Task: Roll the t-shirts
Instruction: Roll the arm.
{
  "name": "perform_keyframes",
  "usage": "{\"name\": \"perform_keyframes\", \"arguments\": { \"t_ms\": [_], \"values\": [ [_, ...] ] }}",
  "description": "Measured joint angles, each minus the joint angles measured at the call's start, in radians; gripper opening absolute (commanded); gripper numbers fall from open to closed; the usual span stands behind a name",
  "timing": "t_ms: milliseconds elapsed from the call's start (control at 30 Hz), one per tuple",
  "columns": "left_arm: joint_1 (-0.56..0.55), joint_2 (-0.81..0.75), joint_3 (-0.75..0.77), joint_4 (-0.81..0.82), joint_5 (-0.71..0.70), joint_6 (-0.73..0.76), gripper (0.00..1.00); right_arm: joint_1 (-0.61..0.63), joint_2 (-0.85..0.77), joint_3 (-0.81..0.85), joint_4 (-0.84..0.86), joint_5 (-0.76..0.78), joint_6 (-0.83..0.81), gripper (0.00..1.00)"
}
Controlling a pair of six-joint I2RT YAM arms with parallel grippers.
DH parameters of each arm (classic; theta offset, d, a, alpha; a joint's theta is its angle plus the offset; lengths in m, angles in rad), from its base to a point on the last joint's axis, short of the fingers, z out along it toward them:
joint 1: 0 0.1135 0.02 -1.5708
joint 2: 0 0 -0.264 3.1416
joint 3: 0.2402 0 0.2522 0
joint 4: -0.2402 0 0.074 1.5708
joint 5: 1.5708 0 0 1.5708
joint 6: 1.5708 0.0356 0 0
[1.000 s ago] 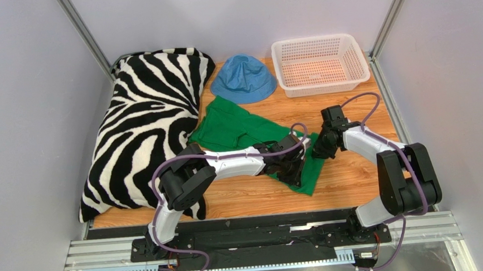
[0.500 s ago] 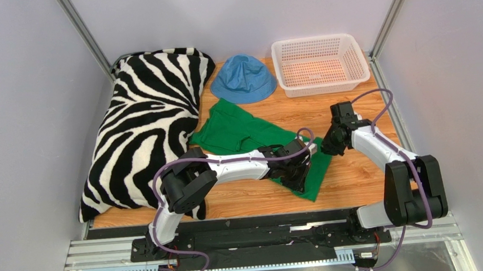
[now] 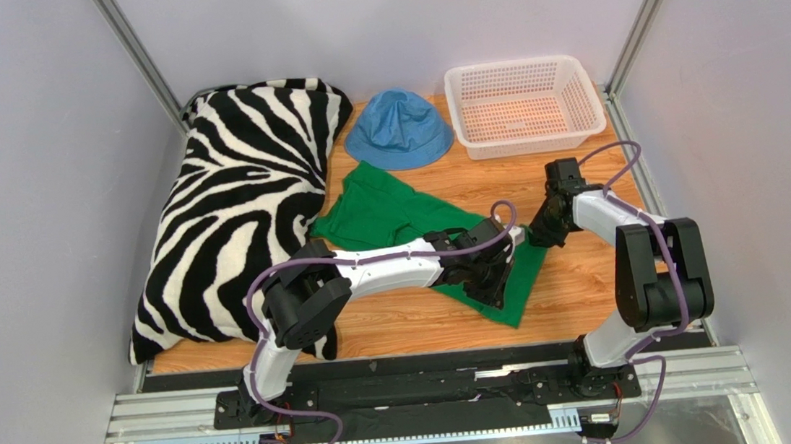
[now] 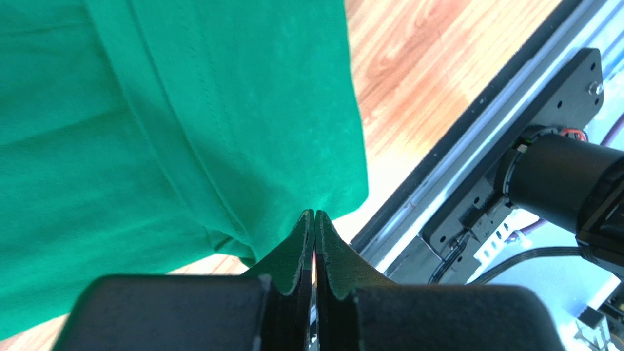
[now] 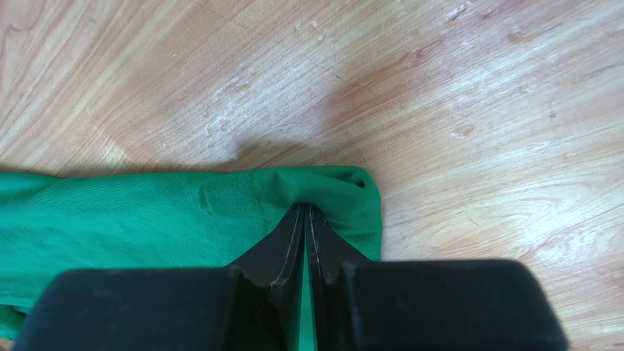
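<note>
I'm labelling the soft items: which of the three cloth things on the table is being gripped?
The green t-shirt: left fingers and right fingers are each shut on it. The blue bucket hat and zebra pillow are held by neither.

I see a wooden table (image 3: 592, 292), zebra pillow (image 3: 235, 205) along its left, blue bucket hat (image 3: 398, 129) and white basket (image 3: 523, 145) at the back, green t-shirt (image 3: 382, 207) mid-table

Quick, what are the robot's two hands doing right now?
Left gripper: closed, pinching the t-shirt at its edge.
Right gripper: closed, pinching the t-shirt's corner.
</note>
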Motion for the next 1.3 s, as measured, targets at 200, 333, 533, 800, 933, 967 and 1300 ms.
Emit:
{"name": "perform_keyframes", "arguments": {
  "t_ms": [200,333,533,800,933,967,1300],
  "values": [
    [-0.024,0.000,-0.001,0.000,0.009,-0.001,0.17,-0.015,-0.023,0.024,-0.025,-0.006,-0.012,0.14],
    [-0.038,0.000,0.000,0.001,0.010,-0.002,0.18,-0.018,-0.063,0.053,-0.035,-0.003,-0.019,0.12],
    [-0.043,0.007,0.039,-0.002,0.010,-0.002,0.22,-0.067,-0.009,0.074,-0.027,-0.005,-0.032,0.11],
    [-0.055,0.055,0.103,-0.003,0.010,-0.002,0.24,-0.090,0.073,0.074,-0.009,-0.007,-0.040,0.10],
    [-0.062,0.076,0.104,-0.015,0.000,0.002,0.32,-0.093,0.067,0.075,-0.012,-0.008,-0.046,0.12],
    [-0.063,0.079,0.104,-0.025,-0.008,0.002,0.33,-0.096,0.060,0.075,-0.017,-0.009,-0.047,0.13],
    [-0.086,0.087,0.111,-0.059,-0.038,0.004,0.36,-0.144,-0.110,0.077,-0.061,-0.031,-0.054,0.26]
  ]
}}
